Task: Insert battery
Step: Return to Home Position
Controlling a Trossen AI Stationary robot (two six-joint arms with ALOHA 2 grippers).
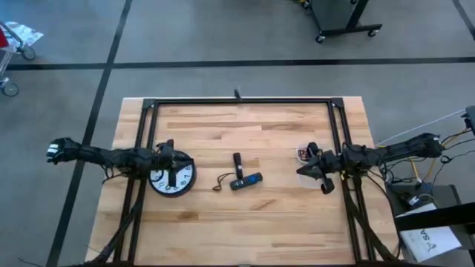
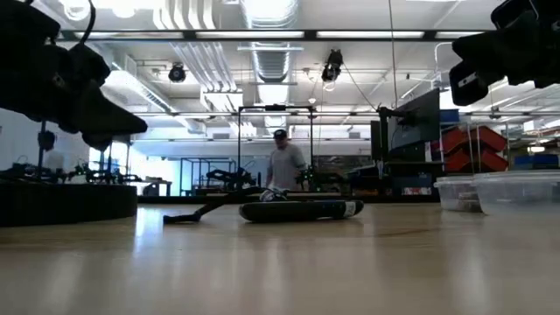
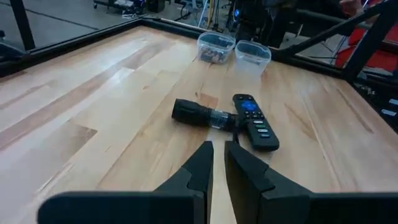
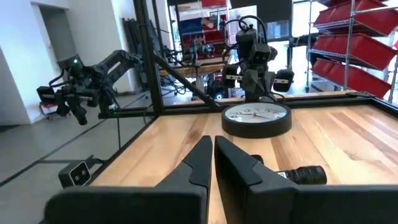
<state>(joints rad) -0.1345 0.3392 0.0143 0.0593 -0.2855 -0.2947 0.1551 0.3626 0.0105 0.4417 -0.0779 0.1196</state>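
While both arms hang raised off the surface (image 1: 282,222), the black remote (image 3: 255,121) lies flat and buttons-up w/ nothing holding it, on the right-arm side of the clock (image 4: 256,118), roughly between the clock and the 2 clear bins (image 3: 252,55). A short black cylinder (image 3: 199,113), prob. a flashlight, sits just at the remote's end, touching it or nearly so. The left hand (image 3: 219,149) hovers over the clock, fingers drawn almost together around nothing. The right hand (image 4: 212,142) hangs past the remote from the clock, near the bins, also pinched to a slit and empty. The battery cover faces down, so it can't be checked, and no loose battery shows near the clock. The insert job looks done, w/ the arms parking. If the remote needs another pick, it's likely light, stiff, smooth plastic, so it could skate on the wood. Best taken across the 2 long edges at mid-body, clear of the buttons and the cylinder.
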